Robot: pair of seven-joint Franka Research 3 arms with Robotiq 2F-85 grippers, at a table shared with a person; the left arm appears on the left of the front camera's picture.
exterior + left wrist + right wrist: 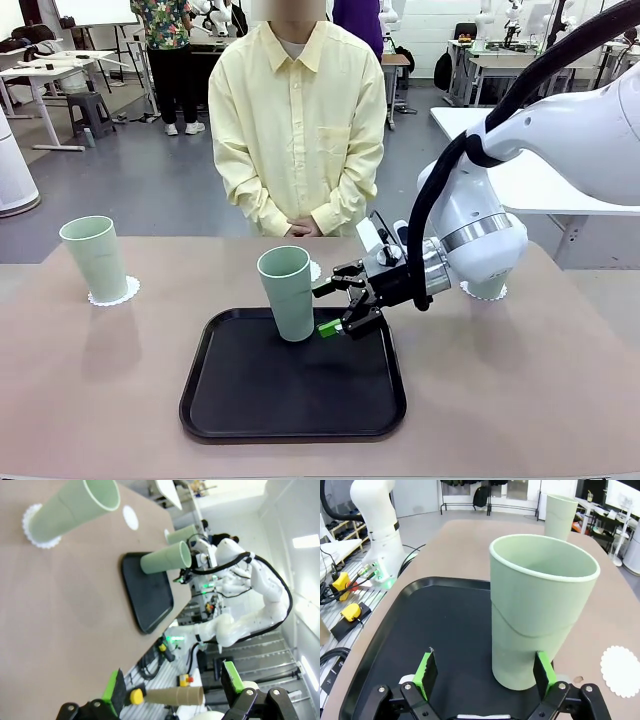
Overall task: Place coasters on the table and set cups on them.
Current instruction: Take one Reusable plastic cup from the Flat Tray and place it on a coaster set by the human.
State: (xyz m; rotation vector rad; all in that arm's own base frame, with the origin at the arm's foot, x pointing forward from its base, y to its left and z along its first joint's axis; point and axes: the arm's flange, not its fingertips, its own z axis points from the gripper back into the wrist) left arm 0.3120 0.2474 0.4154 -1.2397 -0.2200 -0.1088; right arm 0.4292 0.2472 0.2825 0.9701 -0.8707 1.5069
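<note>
- A grey floor [150, 170] stretches behind the bench.
- White tables [45, 68] and a grey stool [90, 110] stand far left.
- A white rectangular table [545, 185] sits at right.
- More desks [500, 65] line the back.

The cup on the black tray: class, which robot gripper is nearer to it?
Right. The right gripper has its jaws open beside the cup on the tray. The left gripper hangs off the table's edge.

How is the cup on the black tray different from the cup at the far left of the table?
The tray cup stands on the black tray without a coaster; the left cup sits on a coaster. The right gripper is beside the tray cup with open fingers; nothing is near the left cup. Both are upright, mint-green.
</note>
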